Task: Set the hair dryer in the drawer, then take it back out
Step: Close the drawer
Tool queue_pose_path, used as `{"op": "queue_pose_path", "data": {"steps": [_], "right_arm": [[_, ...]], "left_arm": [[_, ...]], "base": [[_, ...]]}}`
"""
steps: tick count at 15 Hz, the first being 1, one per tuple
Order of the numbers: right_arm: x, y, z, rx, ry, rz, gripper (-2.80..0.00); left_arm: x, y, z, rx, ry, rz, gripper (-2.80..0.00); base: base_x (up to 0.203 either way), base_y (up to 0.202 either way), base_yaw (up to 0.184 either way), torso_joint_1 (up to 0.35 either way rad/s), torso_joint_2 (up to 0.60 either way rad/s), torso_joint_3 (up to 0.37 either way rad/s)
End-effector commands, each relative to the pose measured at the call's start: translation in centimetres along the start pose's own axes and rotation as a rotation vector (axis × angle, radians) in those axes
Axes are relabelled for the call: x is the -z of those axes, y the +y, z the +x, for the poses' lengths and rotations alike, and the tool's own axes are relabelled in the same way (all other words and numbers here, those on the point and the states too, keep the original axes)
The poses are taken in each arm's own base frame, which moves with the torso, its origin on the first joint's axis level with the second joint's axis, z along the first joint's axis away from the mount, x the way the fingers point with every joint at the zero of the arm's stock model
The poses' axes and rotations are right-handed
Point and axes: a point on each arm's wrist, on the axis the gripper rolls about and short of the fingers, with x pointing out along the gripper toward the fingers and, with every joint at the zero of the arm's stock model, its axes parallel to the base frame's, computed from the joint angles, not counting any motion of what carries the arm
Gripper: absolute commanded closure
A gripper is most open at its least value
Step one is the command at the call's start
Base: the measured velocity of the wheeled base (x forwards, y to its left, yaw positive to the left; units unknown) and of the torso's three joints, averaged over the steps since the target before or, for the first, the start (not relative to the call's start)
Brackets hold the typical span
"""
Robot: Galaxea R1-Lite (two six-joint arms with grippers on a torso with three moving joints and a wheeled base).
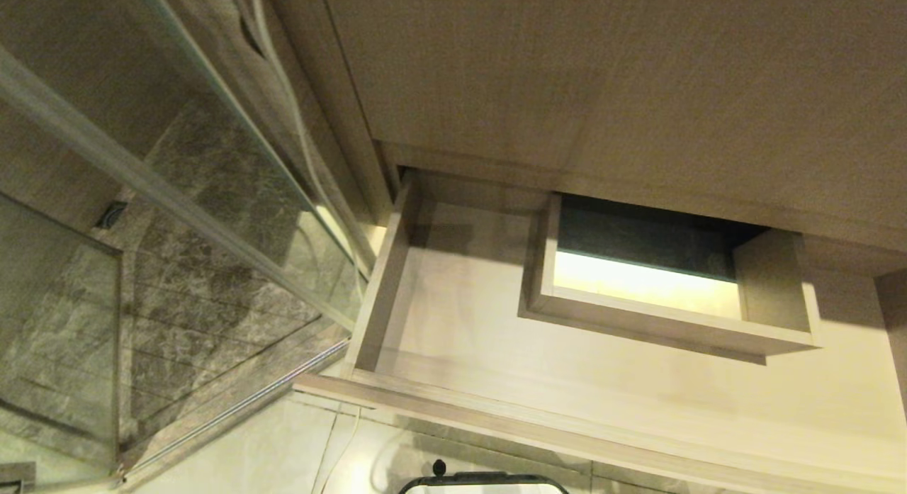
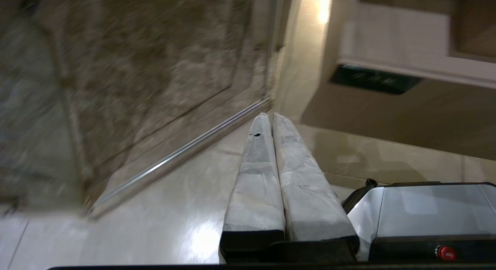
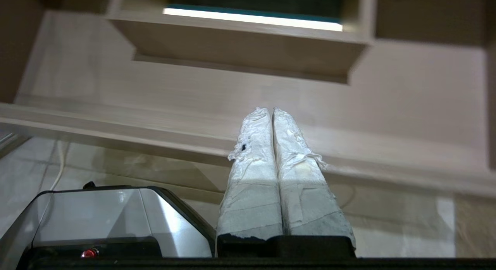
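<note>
The drawer (image 1: 496,416) stands pulled out, seen from above in the head view. Its pale wood-grain floor (image 1: 460,317) is bare, and the hair dryer is out of view in every frame. My right gripper (image 3: 271,110) is shut with nothing between its taped fingers, low in front of the drawer's front rim (image 3: 155,130). My left gripper (image 2: 271,116) is also shut and empty, over the glossy floor tiles, with the drawer's dark label plate (image 2: 372,79) ahead of it. Neither arm shows in the head view.
A box-shaped cut-out (image 1: 666,324) rises from the drawer floor at the back. A taller wood-grain panel (image 1: 602,76) sits above the drawer. A glass shower screen (image 1: 177,196) stands to the left. My base (image 1: 482,483) is below the drawer front, with a thin white cord (image 1: 340,444) beside it.
</note>
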Motion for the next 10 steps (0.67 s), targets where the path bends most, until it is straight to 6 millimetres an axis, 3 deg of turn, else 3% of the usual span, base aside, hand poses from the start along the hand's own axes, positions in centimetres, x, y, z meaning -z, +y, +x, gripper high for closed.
{"op": "queue_pose_path", "data": {"steps": [1, 6, 10], "right_arm": [[-0.01, 0.00, 0.01, 0.001, 0.001, 0.000, 0.00], [-0.01, 0.00, 0.01, 0.001, 0.001, 0.000, 0.00], [-0.01, 0.00, 0.01, 0.001, 0.001, 0.000, 0.00]], "left_arm": [[0.00, 0.00, 0.01, 0.000, 0.001, 0.000, 0.00], [0.00, 0.00, 0.01, 0.000, 0.001, 0.000, 0.00], [0.00, 0.00, 0.01, 0.000, 0.001, 0.000, 0.00]], "base": [[-0.002, 0.011, -0.176, 0.003, 0.01, 0.008], [0.001, 0.010, -0.169, 0.003, 0.00, 0.005], [0.003, 0.003, -0.042, 0.001, 0.00, 0.001]]}}
